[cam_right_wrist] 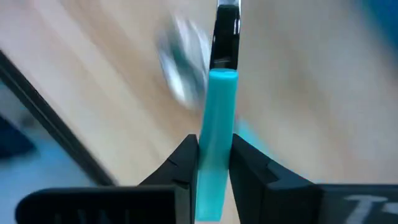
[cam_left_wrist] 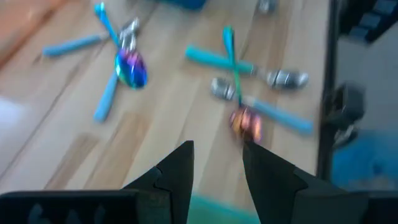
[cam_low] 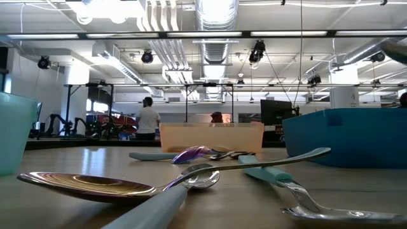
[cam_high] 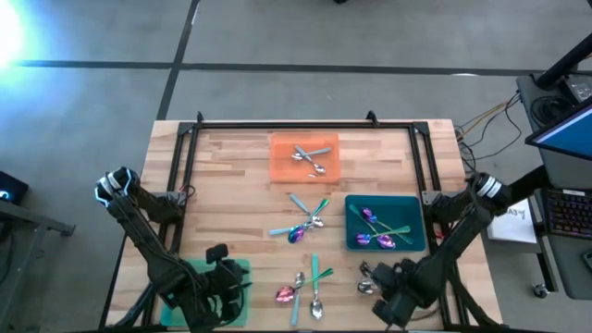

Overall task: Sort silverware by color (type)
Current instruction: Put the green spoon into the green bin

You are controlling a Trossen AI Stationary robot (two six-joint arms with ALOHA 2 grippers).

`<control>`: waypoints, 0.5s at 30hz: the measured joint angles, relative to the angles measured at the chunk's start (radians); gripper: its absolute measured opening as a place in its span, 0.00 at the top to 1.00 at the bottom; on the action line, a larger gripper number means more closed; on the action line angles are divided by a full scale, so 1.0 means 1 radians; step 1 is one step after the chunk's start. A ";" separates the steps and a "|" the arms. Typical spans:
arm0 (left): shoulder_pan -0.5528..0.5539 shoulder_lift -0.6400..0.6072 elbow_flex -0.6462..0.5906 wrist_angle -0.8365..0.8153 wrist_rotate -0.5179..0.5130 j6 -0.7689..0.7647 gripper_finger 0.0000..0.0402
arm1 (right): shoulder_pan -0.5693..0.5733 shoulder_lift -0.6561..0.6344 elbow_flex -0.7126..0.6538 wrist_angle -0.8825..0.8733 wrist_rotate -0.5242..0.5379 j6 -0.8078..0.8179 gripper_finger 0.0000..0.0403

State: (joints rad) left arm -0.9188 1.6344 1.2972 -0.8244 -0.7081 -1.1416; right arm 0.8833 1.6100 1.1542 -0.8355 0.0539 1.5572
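My right gripper (cam_right_wrist: pixel 214 163) is clamped on a teal-handled utensil (cam_right_wrist: pixel 219 130); next comes handing it to my left gripper. My left gripper (cam_left_wrist: pixel 217 163) is moving, fingers apart.

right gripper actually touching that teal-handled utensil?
Touching. The right wrist view shows the right gripper with both fingers pressed flat against the teal-handled utensil, no gap either side.

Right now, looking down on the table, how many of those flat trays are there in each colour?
Orange tray: 1
Teal tray: 1
Green tray: 1, partly covered by the left arm
Total: 3 trays
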 joint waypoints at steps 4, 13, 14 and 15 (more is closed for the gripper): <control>0.020 0.004 0.000 0.142 -0.108 0.072 0.69 | -0.047 -0.067 0.002 0.030 0.303 -0.180 0.87; 0.093 0.085 -0.001 0.387 -0.268 0.242 0.69 | -0.193 -0.109 0.002 0.580 0.659 -0.963 0.87; 0.102 0.096 -0.001 0.405 -0.271 0.243 0.69 | -0.207 -0.106 0.002 0.665 0.656 -1.054 0.87; 0.113 0.106 -0.001 0.421 -0.273 0.249 0.69 | -0.218 -0.102 0.003 0.743 0.654 -1.135 0.87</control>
State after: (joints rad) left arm -0.8056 1.7407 1.2957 -0.4035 -0.9807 -0.8922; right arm 0.6651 1.5081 1.1568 -0.0922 0.7079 0.4223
